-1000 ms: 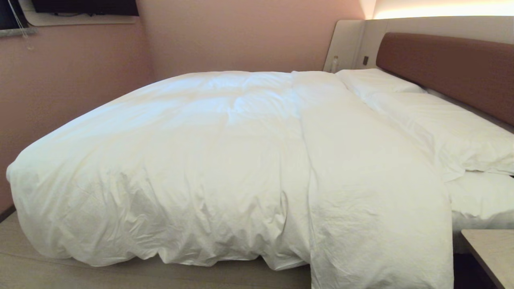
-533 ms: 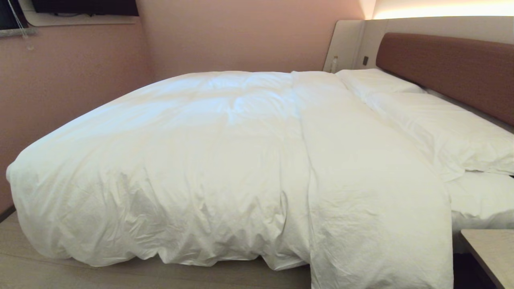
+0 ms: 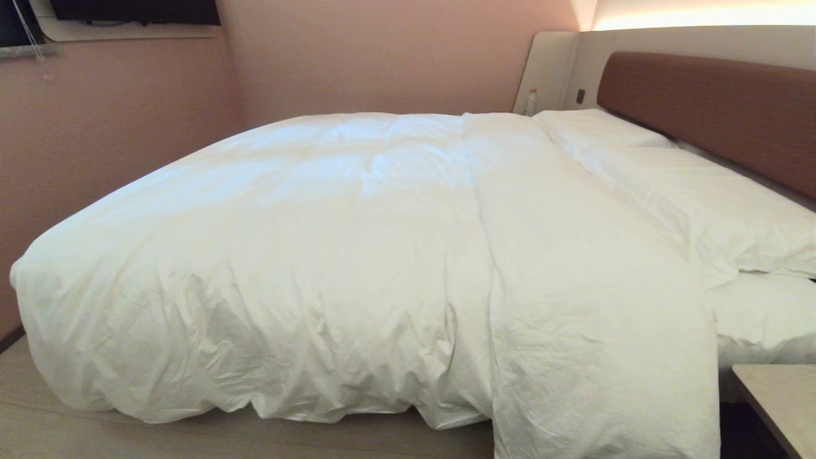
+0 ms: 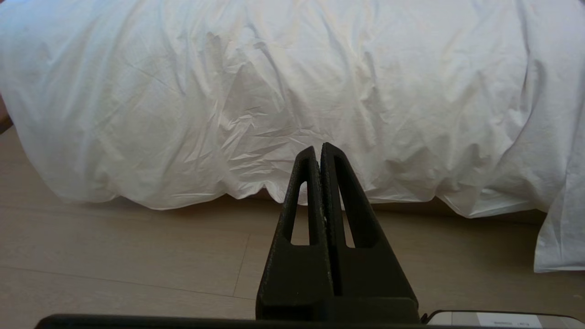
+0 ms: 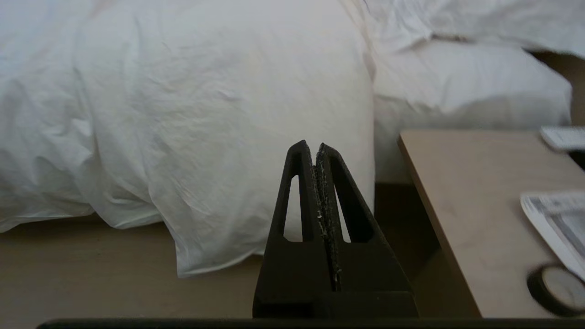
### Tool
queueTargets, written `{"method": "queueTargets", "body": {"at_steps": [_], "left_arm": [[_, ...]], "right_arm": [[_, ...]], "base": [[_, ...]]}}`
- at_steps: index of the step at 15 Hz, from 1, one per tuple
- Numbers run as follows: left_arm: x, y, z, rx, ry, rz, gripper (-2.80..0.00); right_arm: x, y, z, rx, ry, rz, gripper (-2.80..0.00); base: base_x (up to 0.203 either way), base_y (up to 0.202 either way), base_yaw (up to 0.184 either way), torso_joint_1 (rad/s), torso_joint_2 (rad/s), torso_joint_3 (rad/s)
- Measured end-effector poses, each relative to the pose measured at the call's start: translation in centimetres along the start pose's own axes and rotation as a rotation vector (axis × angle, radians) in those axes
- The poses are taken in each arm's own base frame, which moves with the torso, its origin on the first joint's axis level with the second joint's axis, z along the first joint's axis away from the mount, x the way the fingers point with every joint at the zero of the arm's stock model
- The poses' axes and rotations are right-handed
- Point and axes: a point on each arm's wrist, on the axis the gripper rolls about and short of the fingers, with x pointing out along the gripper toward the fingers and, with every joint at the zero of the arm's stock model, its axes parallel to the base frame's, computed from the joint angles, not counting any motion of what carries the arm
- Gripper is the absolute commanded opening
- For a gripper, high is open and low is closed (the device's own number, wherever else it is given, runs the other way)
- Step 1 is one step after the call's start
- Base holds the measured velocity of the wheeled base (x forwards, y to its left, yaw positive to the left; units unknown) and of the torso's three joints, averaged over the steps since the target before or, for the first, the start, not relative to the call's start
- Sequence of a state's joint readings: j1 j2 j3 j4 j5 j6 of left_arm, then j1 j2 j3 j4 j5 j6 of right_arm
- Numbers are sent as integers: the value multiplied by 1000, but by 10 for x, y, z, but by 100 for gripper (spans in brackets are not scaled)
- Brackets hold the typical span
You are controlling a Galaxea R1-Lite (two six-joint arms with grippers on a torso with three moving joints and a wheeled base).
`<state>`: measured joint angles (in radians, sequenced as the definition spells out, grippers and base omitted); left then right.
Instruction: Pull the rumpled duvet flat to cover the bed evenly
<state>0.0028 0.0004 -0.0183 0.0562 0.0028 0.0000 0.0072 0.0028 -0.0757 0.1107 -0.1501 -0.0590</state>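
Bedroom seen from the robot's side of the bed (image 3: pixel 707 95). The duvet (image 3: pixel 357 255) lies spread over nearly the whole mattress, puffy and softly creased, reaching from the foot at 9 o'clock to just short of the pillows (image 3: pixel 695 197) at 2 o'clock. Its near edge hangs over the side at 6 o'clock; toward 5 o'clock one corner flap droops lower than the rest, close to the floor (image 3: pixel 127 437). A lengthwise fold runs from 12 o'clock down to 6 o'clock, a little right of centre. Between the flap and the headboard a strip of bare sheet (image 3: pixel 765 319) shows below the pillows.

Neither arm appears in the head view. In the left wrist view the left gripper (image 4: pixel 318 151) hangs above the floor, facing the duvet's hanging edge; its fingers (image 4: pixel 304 183) are pressed together on nothing, and apart from the cloth. In the right wrist view the right gripper (image 5: pixel 311 148) faces the low corner flap, its fingers likewise pressed together and empty.

A bedside table (image 3: pixel 778 395) stands at 4 o'clock, just beside the flap and the mattress side. On it lie a printed sheet (image 5: pixel 557 224), a small round object (image 5: pixel 553 288) that is perhaps a clock, and a pale flat item (image 5: pixel 562 137) too blurred to name. A wall (image 3: pixel 382 57) runs behind the bed at 12 o'clock, with a dark screen (image 3: pixel 134 11) at 10 o'clock.
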Motion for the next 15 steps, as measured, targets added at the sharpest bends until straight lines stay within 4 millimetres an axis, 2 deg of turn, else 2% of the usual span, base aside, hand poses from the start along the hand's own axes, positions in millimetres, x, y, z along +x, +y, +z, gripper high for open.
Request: {"method": "queueTargets", "body": {"at_steps": [6,15], "left_arm": [[0,0,0,0,0,0,-280],[0,0,0,0,0,0,-280]], "right_arm": [[5,3,-1,-6,-102,100,-280],[6,5,-9,56,-40,152,-280]], "base": [[0,0,0,0,0,0],[0,0,0,0,0,0]]}}
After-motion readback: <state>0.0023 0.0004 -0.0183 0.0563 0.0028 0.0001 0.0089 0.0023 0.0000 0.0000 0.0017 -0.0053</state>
